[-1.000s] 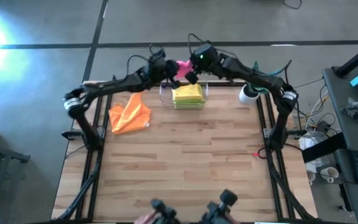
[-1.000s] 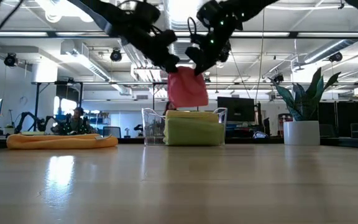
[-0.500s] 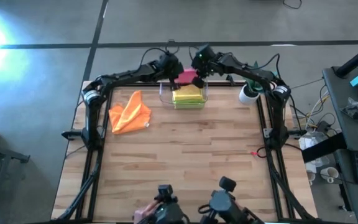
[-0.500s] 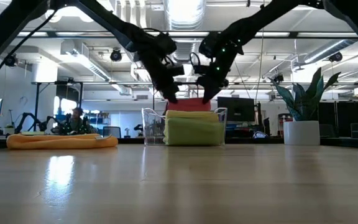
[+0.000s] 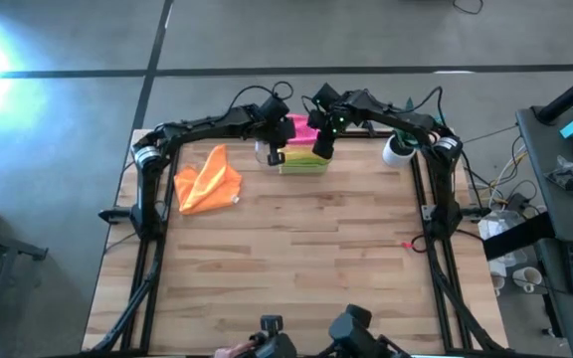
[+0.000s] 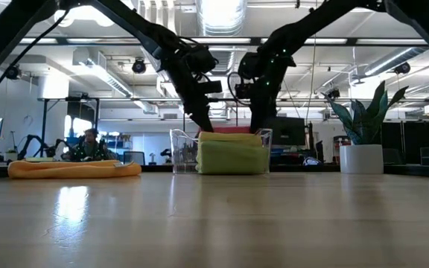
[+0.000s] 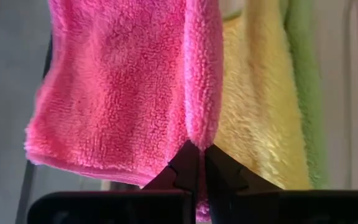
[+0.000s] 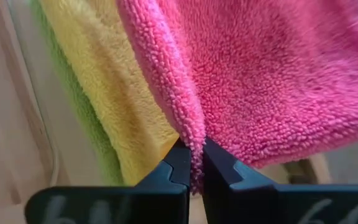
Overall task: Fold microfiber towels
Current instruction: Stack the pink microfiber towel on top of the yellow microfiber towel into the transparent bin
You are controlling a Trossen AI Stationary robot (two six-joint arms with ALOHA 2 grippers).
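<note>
We have both arms reaching to the far edge of the table (image 5: 286, 259), meeting over the clear bin (image 6: 179, 152). The left gripper (image 7: 196, 163) is clamped tight on one edge of the pink towel (image 7: 123, 87), and the right gripper (image 8: 192, 160) is pinched just as tightly on the opposite edge, so the folded cloth spans between us.

What matters for the coming move is how the pink towel sits against the stack below. In both wrist views it lies directly against the yellow towel (image 7: 260, 106), which in turn lies on a lime green towel (image 7: 303, 93). From table height, the pink towel (image 6: 229, 132) shows only as a thin strip on top of the pile inside the bin, with our grippers standing at either end. Its long axis runs from one gripper to the other, across the bin's width, and neither arm is nearer than the other.

We judge the pink towel is essentially placed; the next step is likely letting go on both sides together and lifting straight up.

The orange towel (image 5: 207, 181) lies crumpled on the table, well apart on the left arm's side, and looks not yet folded.
</note>
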